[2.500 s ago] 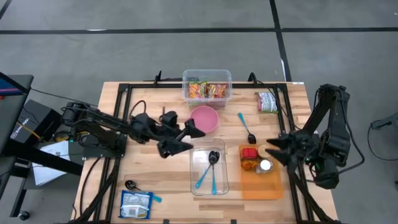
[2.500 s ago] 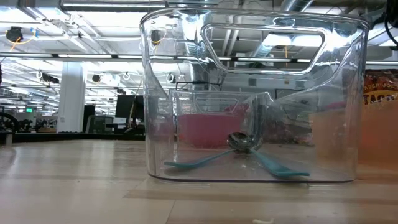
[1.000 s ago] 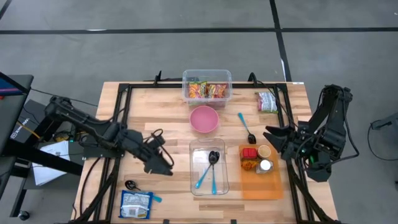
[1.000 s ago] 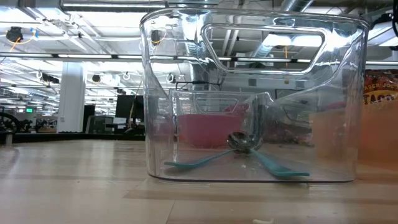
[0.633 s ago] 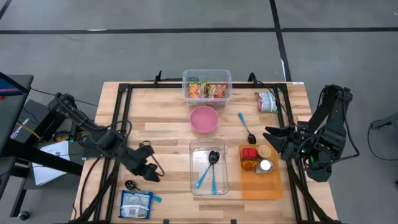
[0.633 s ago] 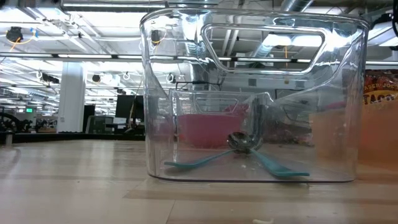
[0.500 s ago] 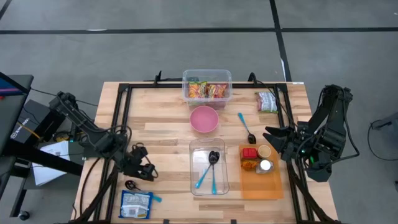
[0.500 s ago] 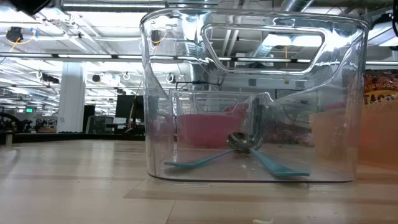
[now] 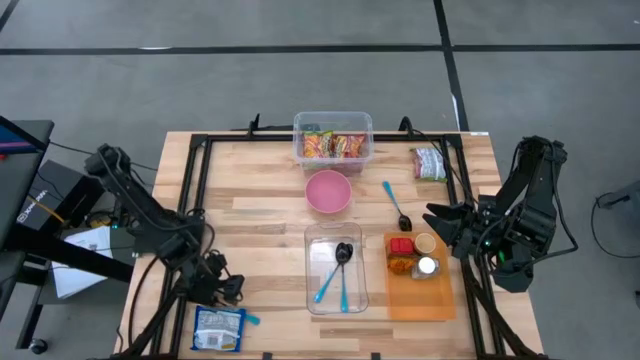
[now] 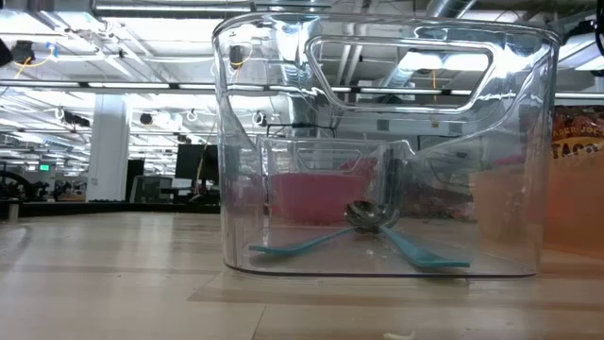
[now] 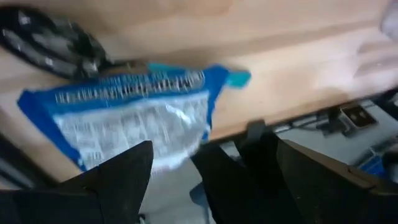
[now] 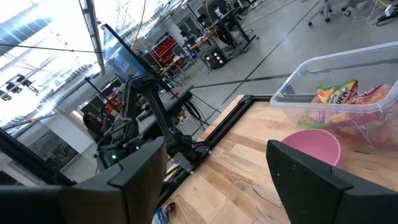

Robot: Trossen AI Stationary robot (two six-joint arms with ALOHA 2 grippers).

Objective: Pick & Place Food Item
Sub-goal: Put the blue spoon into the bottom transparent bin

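Left gripper (image 9: 225, 290): we see it low over the table's near left corner, just above the blue packet (image 9: 218, 328); in the wrist view its fingers (image 11: 121, 177) stand apart with nothing between them, the packet (image 11: 134, 121) lying flat ahead of them.
Right gripper (image 9: 437, 222): we see it waiting at the table's right side beside the orange tray (image 9: 420, 297); fingers (image 12: 314, 171) spread wide, holding nothing.
Table (image 9: 270, 205): light wood planks in a black frame.
Clear bin (image 9: 336, 268): at the table's middle, with teal spoons (image 9: 333, 283) inside; it fills the low view (image 10: 377, 142).
Far tub (image 9: 333, 137): at the back edge, holding bright snack packs.
Pink bowl (image 9: 328, 191): between tub and bin.
Room: we see grey floor with dark lines from above, and a lit workshop behind the table.
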